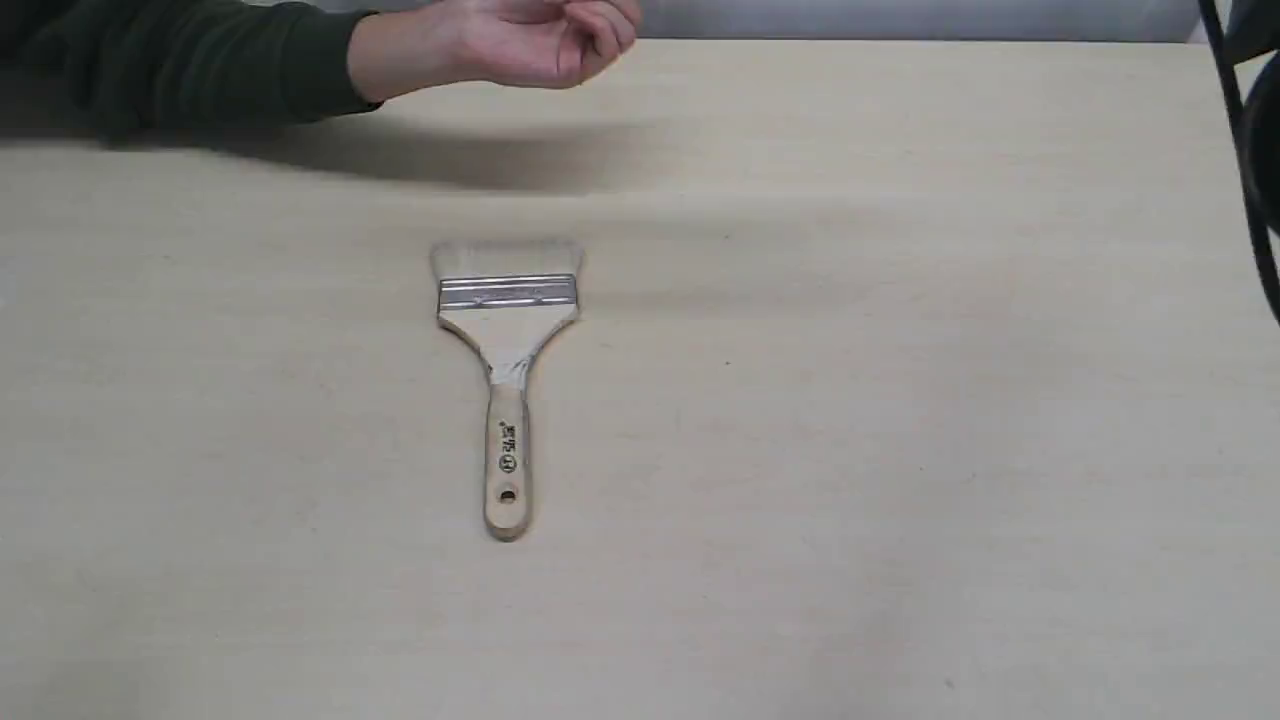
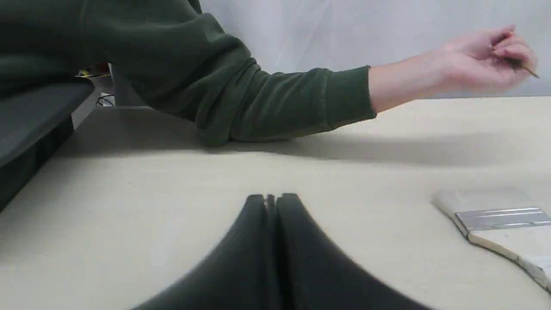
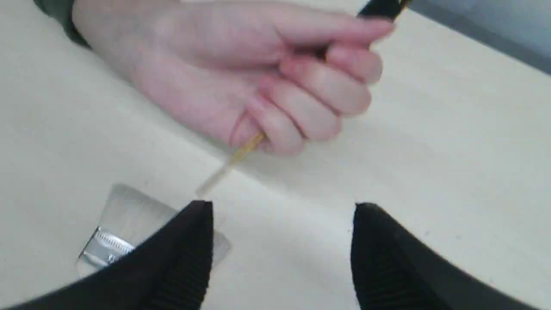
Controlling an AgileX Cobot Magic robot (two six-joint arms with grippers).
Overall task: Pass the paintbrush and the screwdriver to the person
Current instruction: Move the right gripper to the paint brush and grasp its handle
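Observation:
The paintbrush (image 1: pixel 507 380) lies flat in the middle of the table, bristles toward the far side, handle toward the near edge; its ferrule end also shows in the left wrist view (image 2: pixel 499 219) and right wrist view (image 3: pixel 112 241). The person's hand (image 1: pixel 530 40) is closed around the screwdriver (image 3: pixel 241 153), whose gold collar and thin shaft stick out below the fingers. My right gripper (image 3: pixel 282 215) is open and empty just in front of that hand. Well above the table, left of the brush, my left gripper (image 2: pixel 272 199) is shut with nothing in it.
The person's dark green sleeve (image 1: pixel 180 70) rests along the far left of the table (image 1: pixel 900 450). A black part of the right arm (image 1: pixel 1255 150) shows at the right edge. A dark bench edge (image 2: pixel 34 116) stands beyond the table's left side.

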